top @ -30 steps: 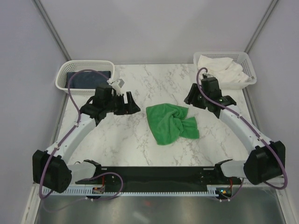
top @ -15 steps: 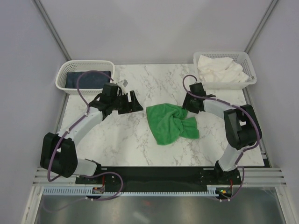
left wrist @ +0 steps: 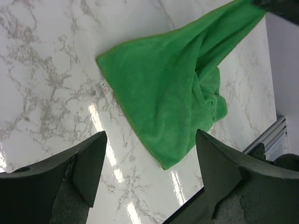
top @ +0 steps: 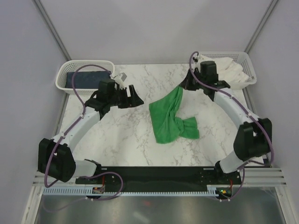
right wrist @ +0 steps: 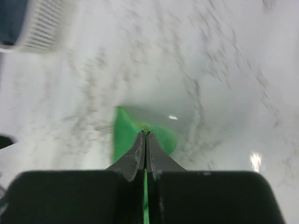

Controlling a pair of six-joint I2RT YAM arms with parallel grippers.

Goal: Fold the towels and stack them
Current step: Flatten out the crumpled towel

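The right claw was fully closed. Its two fingers were pressed together on the far corner of the green towel, and a little green cloth showed on both sides of the fingertips in the right wrist view. This corner was lifted off the marble table. From it the cloth ran as a stretched band down to the rest of the green towel, which lay flat in part and bunched in part on the table, with a thick fold at its near right side.

The left claw stood wide open, to the left of the green towel and near its far left corner. It held nothing and did not touch the cloth. In the left wrist view its two dark fingers framed the green towel from above, and a small white label showed at the towel's left edge.

The navy towel lay in a white basket, well apart from the green towel, beyond it and to the left. The white towel lay crumpled in a second white basket, beyond the green towel and to the right, just behind the right claw.
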